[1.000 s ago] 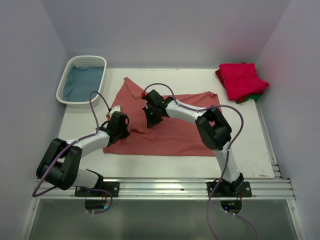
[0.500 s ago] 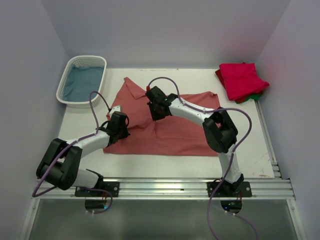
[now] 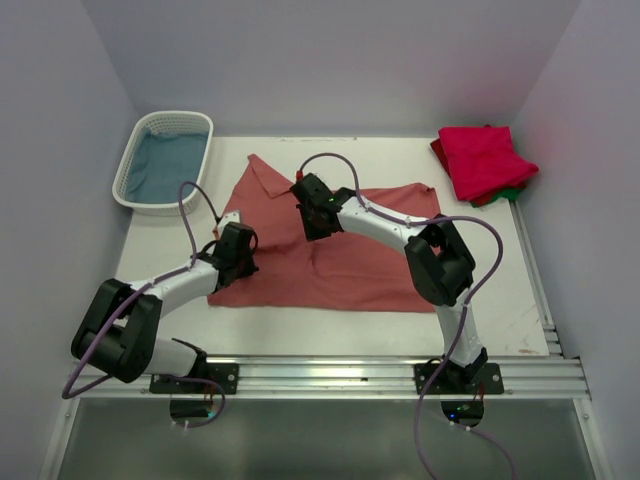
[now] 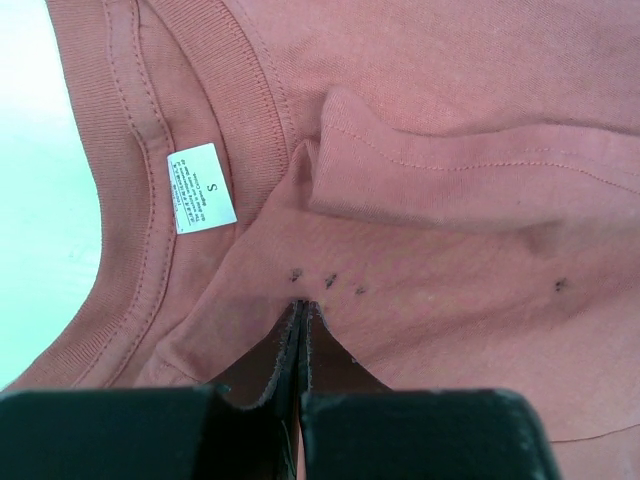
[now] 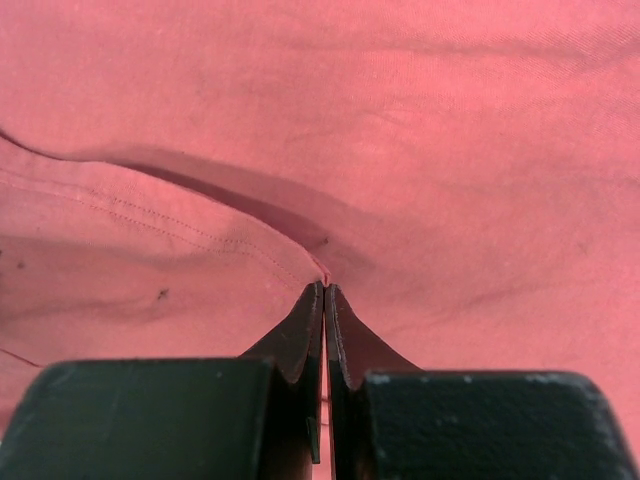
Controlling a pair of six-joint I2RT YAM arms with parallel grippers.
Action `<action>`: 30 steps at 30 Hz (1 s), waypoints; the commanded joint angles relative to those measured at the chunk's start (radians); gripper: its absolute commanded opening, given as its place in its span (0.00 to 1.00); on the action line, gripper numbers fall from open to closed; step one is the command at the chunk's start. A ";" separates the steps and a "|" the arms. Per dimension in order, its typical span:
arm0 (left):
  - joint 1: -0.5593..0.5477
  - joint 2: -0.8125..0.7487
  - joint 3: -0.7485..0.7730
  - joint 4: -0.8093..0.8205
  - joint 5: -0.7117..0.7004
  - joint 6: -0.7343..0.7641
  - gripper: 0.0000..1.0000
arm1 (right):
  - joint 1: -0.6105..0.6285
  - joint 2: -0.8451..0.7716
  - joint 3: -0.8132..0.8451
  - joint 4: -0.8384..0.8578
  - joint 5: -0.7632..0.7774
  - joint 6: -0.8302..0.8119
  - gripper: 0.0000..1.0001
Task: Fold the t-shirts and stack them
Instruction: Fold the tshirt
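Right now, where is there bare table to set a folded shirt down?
Bare table between the salmon shirt's right edge and the right rail, nearer than the folded stack. Another strip behind the shirt, between basket and stack. The centre is crowded.

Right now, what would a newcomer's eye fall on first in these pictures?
The salmon shirt lies spread at centre, the left hand and right hand both shut, pinching its cloth. Next come the folded crimson shirt at the far right corner and the white basket at far left.
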 commanded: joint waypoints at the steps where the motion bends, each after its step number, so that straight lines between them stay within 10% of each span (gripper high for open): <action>1: 0.000 -0.015 0.036 -0.010 -0.028 0.017 0.00 | -0.001 0.000 0.003 -0.027 0.059 0.024 0.09; 6: 0.000 -0.015 0.035 -0.010 -0.027 0.015 0.00 | 0.005 -0.017 -0.007 -0.034 0.050 0.026 0.96; 16: 0.000 -0.052 0.113 -0.051 -0.043 0.034 0.00 | 0.028 -0.160 -0.144 0.180 -0.221 0.032 0.99; 18: 0.008 -0.049 0.148 -0.064 -0.046 0.043 0.00 | 0.036 -0.155 -0.171 0.237 -0.315 0.040 0.63; 19: 0.016 -0.045 0.185 -0.067 -0.042 0.052 0.00 | 0.039 -0.151 -0.182 0.255 -0.346 0.069 0.01; 30: 0.137 0.137 0.360 -0.076 -0.002 0.050 0.00 | 0.125 -0.074 -0.261 0.394 -0.449 0.152 0.00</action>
